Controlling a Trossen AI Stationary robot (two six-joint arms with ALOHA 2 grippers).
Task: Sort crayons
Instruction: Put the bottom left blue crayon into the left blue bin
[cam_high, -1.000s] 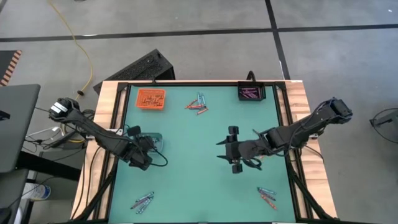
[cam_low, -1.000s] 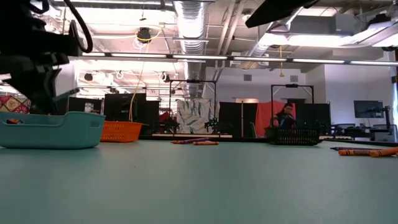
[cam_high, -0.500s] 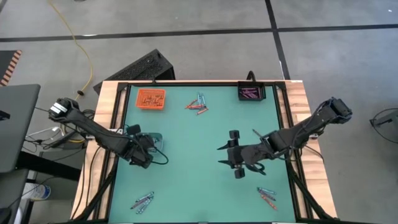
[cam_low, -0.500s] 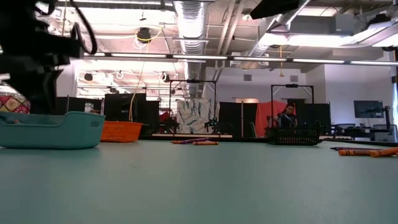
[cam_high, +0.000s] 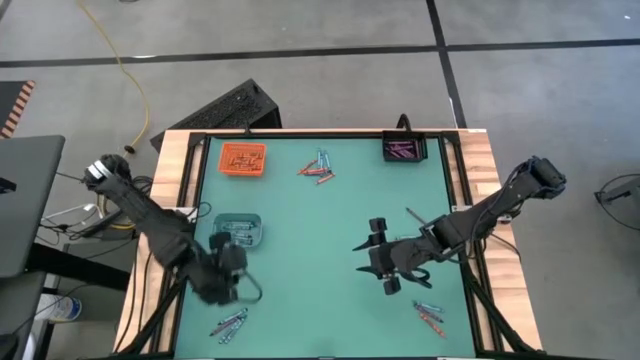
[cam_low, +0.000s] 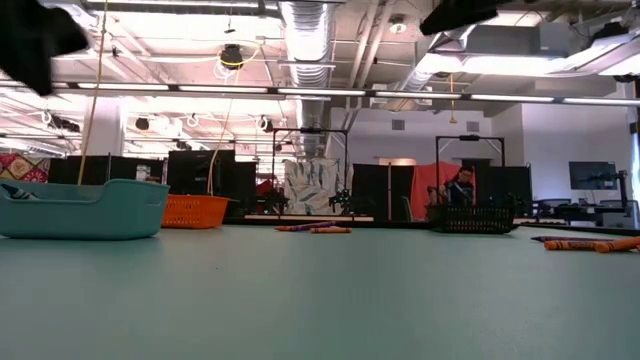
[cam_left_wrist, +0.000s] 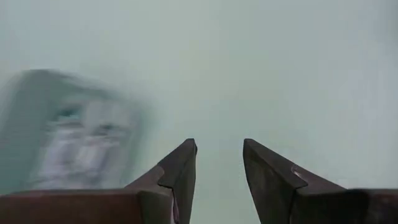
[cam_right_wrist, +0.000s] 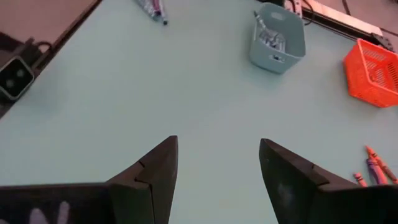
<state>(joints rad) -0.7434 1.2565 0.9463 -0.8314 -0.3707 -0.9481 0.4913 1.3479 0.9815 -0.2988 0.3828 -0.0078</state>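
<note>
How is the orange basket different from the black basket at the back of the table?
The orange basket is bright orange and sits at the back left corner; the black basket is dark and sits at the back right. The orange basket holds orange-red crayons; the black basket holds purple crayons. Both are small open baskets with crayons inside.

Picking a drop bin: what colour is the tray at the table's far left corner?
Orange, with a mesh wall; the orange tray shows best in the high view.

crayons (cam_high: 321, 167) between 2 rear trays (cam_high: 242, 158)
</note>
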